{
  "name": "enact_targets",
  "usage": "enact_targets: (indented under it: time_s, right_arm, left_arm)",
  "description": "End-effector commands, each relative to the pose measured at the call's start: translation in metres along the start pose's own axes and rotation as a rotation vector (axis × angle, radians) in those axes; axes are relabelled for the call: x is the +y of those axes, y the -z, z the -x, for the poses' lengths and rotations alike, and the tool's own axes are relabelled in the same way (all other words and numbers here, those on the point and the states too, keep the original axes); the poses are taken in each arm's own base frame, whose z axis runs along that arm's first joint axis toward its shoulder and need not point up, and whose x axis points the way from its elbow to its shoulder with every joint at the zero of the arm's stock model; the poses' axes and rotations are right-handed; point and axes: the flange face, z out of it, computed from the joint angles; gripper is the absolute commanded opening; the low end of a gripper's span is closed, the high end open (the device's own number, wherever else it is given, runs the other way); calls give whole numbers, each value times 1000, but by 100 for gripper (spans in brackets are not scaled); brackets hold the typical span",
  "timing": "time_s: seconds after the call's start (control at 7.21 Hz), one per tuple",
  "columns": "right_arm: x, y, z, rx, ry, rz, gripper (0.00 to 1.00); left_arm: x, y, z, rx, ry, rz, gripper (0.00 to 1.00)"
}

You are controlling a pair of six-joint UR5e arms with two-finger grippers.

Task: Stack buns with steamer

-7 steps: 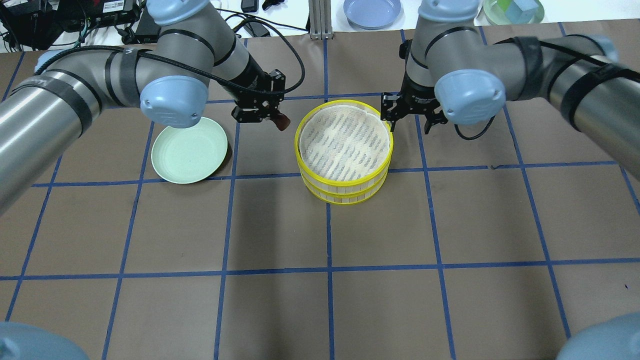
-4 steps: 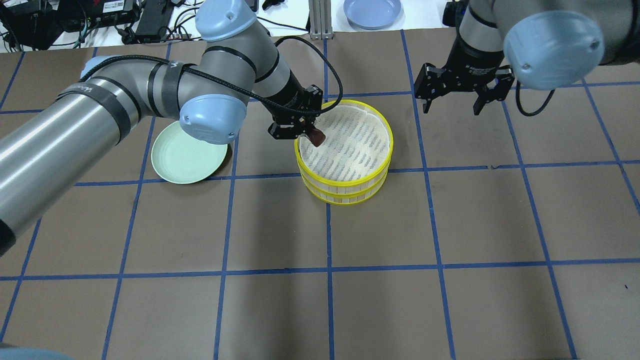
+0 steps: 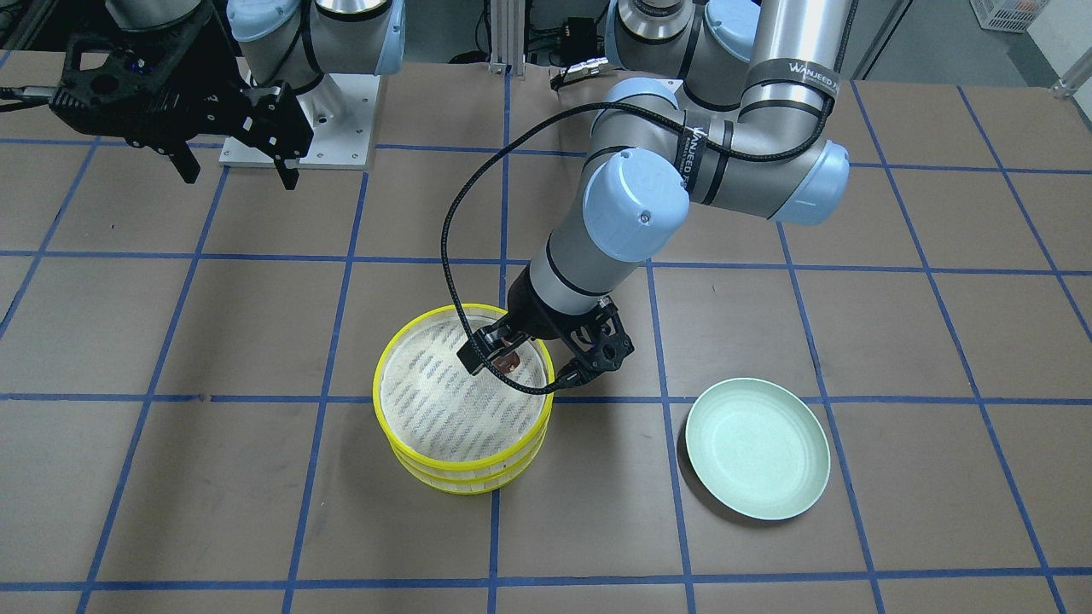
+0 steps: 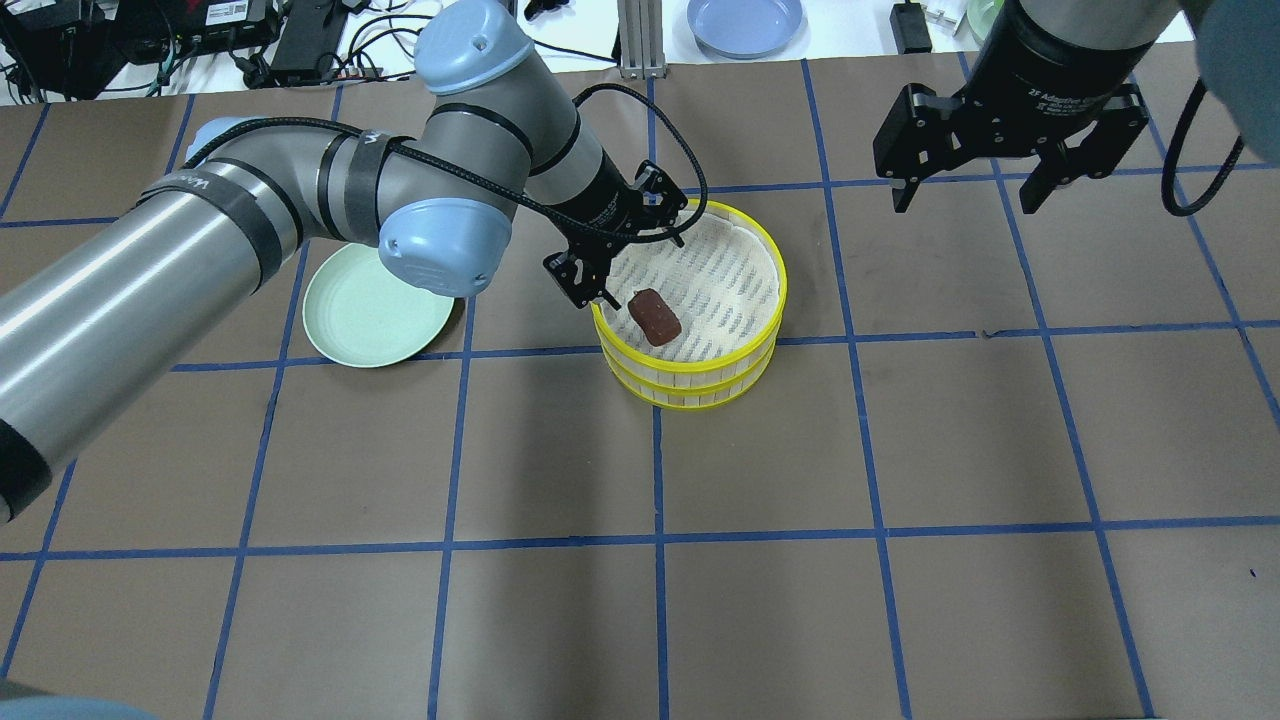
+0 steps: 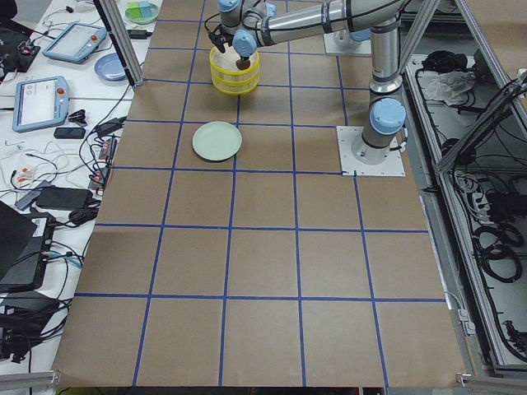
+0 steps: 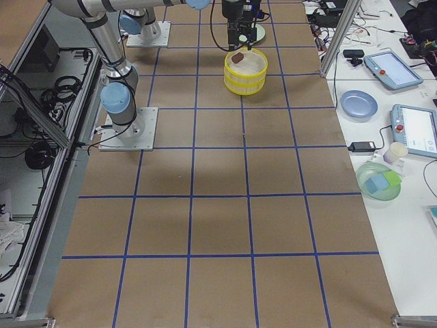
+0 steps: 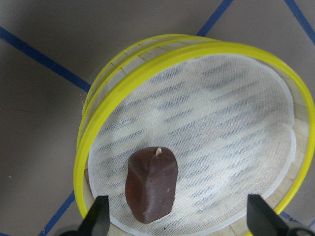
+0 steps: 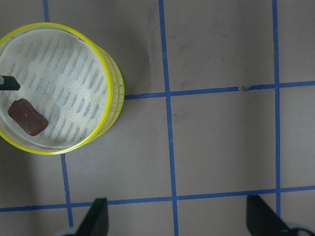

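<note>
In the overhead view, the wall of the yellow-rimmed round two-tier steamer (image 4: 690, 385) is seen at mid-frame. The inside of its lower tier is hidden by the upper tier. Its upper-left rim is covered by the left gripper (image 4: 620, 240). To the left, the pale green round plate (image 4: 360, 320) is overlapped at its upper right by the blue-capped elbow of the left arm (image 4: 445, 245). In the front-facing view the dark reddish-brown oblong bun (image 3: 510, 364) is largely masked by a finger and the black cable, so contact cannot be judged there. In both side views the grippers are too small to be read.

The bun is seen lying on the white cloth liner (image 4: 720, 270) of the upper tier, near the steamer's lower-left rim in the overhead view. The left gripper hangs just above it with its jaws spread wide. In the left wrist view its fingertips (image 7: 98, 219) show at the bottom corners. The bun lies between them, nearer the left-hand one, and is pinched by neither, so nothing is held.

Farther back, at the overhead view's upper right, the right gripper (image 4: 962, 200) hangs over the brown paper-covered table (image 4: 800, 450), well apart from the steamer. Its fingers are spread and empty. Its arm is cut off by the top edge.
</note>
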Motion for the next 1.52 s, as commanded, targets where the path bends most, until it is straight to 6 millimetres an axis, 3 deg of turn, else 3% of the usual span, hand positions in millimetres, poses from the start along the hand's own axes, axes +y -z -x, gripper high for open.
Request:
enact_targets:
  time_s: [0.0,0.14,0.42,0.69,0.83,0.97,1.39]
  right_arm:
    - [1,-1,4,-1,10,-8,100]
    - [3,-1,5,-2,12,-6,100]
    - [3,-1,5,-2,10,-6,100]
    - [5,-2,8,2,30,-2,100]
    - [5,-4,6,40,133,-1,100]
    - [5,-5,6,45,128,0,100]
    - [5,-6,7,31,131,2,99]
  left_arm:
    - [-3,25,2,-3,-135,-50,100]
    - [-11,38,3,-55,-356,-126,100]
    - [-19,78,17,-238,-618,-186,100]
    - [-50,120,55,-280,-571,-185,100]
    - [-59,137,69,-287,-591,-181,100]
    - [-56,150,76,-290,-641,-175,100]
    - [-18,192,93,-295,-659,-190,100]
